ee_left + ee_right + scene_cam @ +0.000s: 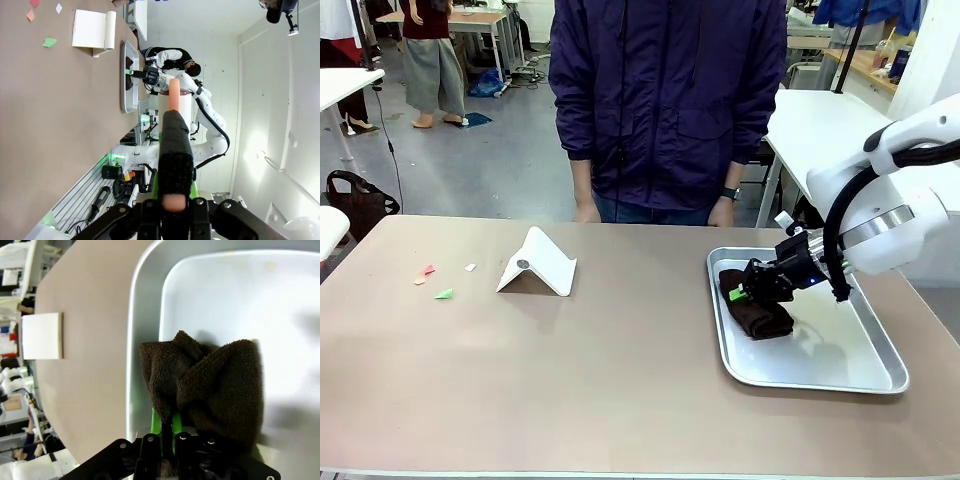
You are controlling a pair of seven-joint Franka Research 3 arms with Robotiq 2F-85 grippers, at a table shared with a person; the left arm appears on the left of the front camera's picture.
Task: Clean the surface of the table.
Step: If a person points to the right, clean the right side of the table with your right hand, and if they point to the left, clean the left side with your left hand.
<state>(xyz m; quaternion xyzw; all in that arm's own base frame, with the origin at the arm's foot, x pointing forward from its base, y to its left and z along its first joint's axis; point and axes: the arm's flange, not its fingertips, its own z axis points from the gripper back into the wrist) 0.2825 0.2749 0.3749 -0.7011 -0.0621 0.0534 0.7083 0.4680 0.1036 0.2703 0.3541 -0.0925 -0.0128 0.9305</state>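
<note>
The taupe-brown table [620, 380] carries small paper scraps at its left: a green one [443, 293], pink ones [425, 271] and a white one [470, 267]. A dark brown cloth [765, 320] lies crumpled in the silver tray [880, 375] at the right. My right gripper [740, 293] is down in the tray, shut on the cloth's near edge [215, 385], its green pads [156, 424] pinching it. In the left wrist view my left gripper [172, 200] is shut on a black fuzzy stick with orange ends [175, 150], held off the table's side.
A white folded card stand [540, 262] sits left of the middle, near the scraps. A person in a dark jacket [665, 100] stands at the far edge with hands down. The tray's raised rim [145, 315] runs beside the cloth.
</note>
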